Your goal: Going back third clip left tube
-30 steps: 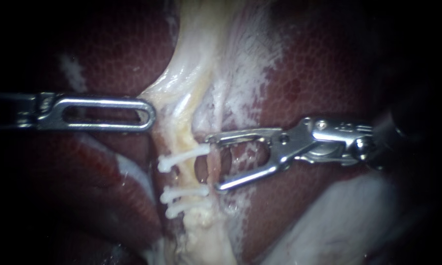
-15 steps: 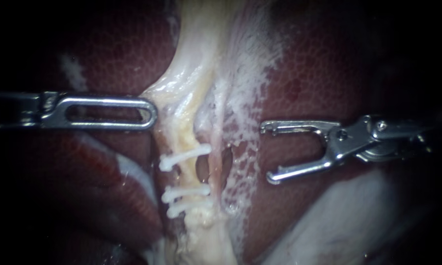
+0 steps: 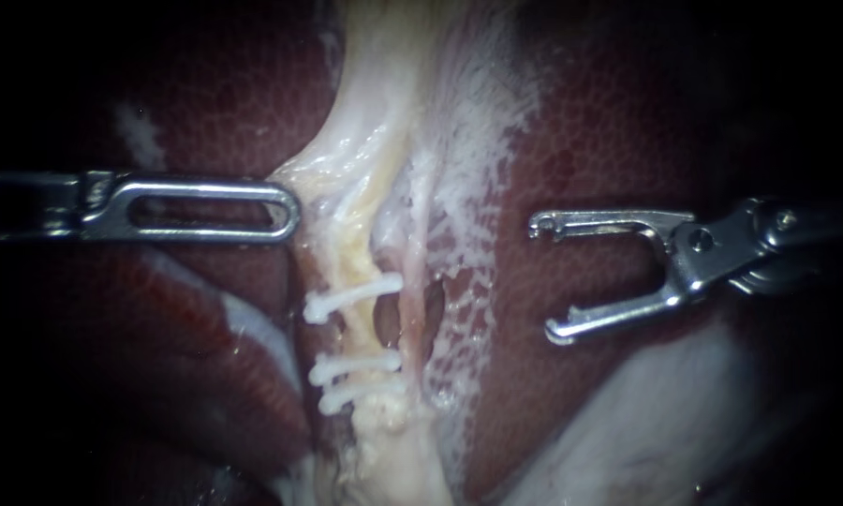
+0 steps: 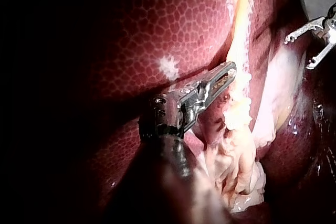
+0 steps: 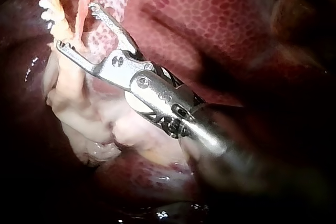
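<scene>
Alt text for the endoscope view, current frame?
Three white clips cross a pale tube at centre. My right instrument, jaws open and empty, sits apart from them over the liver. My left instrument reaches the pale tissue above the clips.

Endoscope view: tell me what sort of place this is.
Probably a surgical bench setup: a liver lies exposed, a pale tube carries three white clips, and two slender instruments work there, the left instrument gripping tissue, the right instrument open-jawed.
</scene>
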Robot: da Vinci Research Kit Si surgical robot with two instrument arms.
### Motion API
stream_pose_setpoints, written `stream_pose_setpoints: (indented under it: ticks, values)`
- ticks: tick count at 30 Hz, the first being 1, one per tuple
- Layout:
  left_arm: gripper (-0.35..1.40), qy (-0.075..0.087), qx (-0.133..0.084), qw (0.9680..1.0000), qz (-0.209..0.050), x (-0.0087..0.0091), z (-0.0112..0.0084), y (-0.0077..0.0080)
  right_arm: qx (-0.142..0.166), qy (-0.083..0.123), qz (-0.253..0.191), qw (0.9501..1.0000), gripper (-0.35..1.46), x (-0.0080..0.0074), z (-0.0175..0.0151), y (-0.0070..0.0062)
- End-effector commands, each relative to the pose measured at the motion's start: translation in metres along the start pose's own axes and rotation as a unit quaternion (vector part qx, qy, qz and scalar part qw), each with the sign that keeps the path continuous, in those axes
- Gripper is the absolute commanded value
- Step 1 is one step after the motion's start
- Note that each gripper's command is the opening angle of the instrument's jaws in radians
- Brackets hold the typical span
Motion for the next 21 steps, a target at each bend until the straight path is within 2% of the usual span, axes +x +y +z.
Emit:
stream_pose_setpoints:
  ticks: [1,9,21]
  values:
    - [-0.35,-0.001,-0.001,1.0,0.0,0.0,0.0,0.0,0.0,0.0,0.0,1.0,0.6,0.0,0.0,-0.0001]
    - [-0.35,-0.002,-0.002,1.0,0.001,0.0003,0.0007,0.0002,0.0,0.0,0.001,1.0,0.6,0.0003,0.0001,0.0]
    - [-0.35,0.001,-0.008,0.9999,0.006,0.0017,0.0031,0.0018,-0.001,0.0,0.001,1.0,0.6,0.0003,0.0004,0.0]
